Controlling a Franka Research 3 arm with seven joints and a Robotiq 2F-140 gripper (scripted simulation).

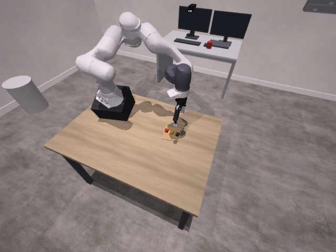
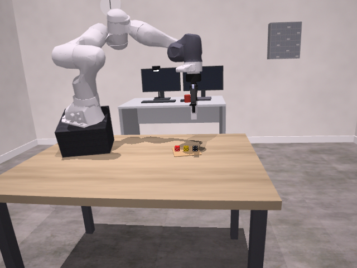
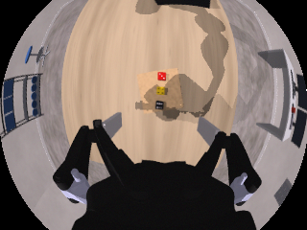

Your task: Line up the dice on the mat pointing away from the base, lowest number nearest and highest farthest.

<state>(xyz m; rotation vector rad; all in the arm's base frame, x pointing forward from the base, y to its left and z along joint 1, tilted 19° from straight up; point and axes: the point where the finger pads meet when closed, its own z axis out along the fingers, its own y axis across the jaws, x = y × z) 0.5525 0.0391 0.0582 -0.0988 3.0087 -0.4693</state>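
A small tan mat (image 1: 170, 135) lies on the wooden table, right of the middle. Three dice stand on it in a row: a red die (image 1: 166, 130) nearest the robot's base, a yellow die (image 1: 171, 132) in the middle, and a black die (image 1: 177, 134) farthest. In the exterior view they show as red (image 2: 177, 148), yellow (image 2: 186, 148) and black (image 2: 194, 148) on the mat (image 2: 186, 152). In the wrist view the red die (image 3: 163, 76), yellow die (image 3: 160, 91) and black die (image 3: 159, 105) line up. My gripper (image 2: 193, 115) hangs open and empty, high above the black die.
The robot's black base block (image 1: 114, 103) stands at the table's far left corner. A desk with two monitors and a red cup (image 1: 209, 44) stands behind the table. A grey cylinder (image 1: 24, 93) stands at the left.
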